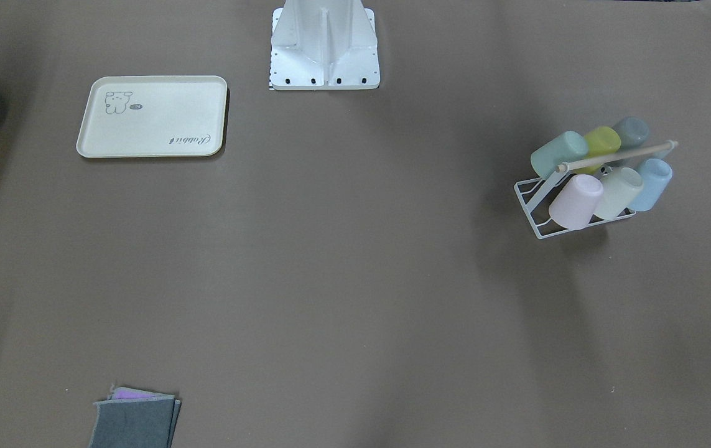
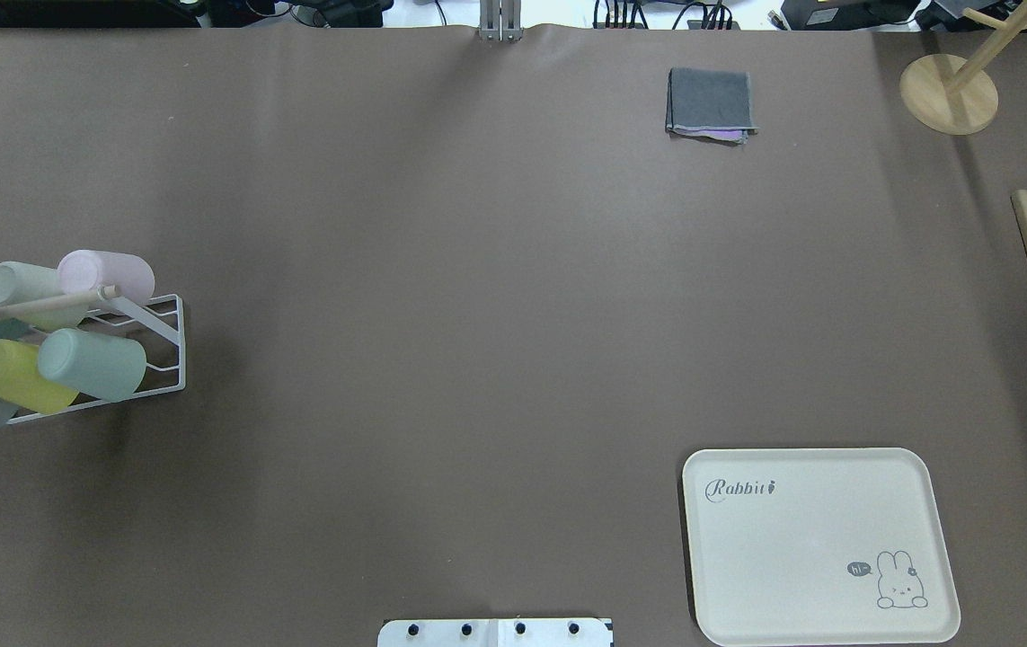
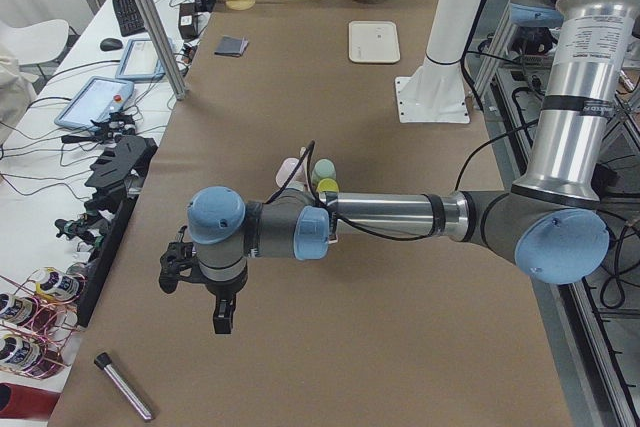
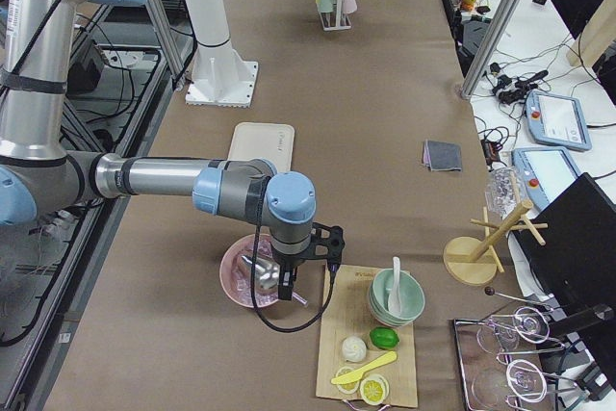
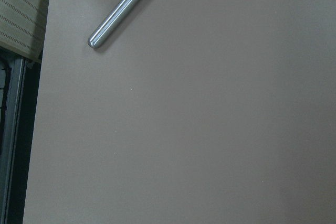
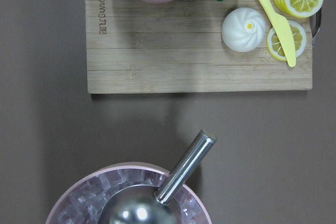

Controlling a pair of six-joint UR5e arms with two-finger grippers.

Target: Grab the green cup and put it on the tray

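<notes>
Green cup (image 2: 92,363) leans base-up in the wire rack (image 2: 181,350), far left of the tray (image 2: 801,539). For the left gripper (image 3: 222,323) and right gripper (image 4: 286,288), I cannot tell the finger spread.

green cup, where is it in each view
Front-facing: green cup, right side, on the rack.
Overhead: left edge, beside the yellow cup.
Exterior left: centre, above the yellow cup.
Exterior right: top centre, on the rack, too small to single out.
Left wrist: absent.
Right wrist: absent.
Landmark: the rack.
</notes>
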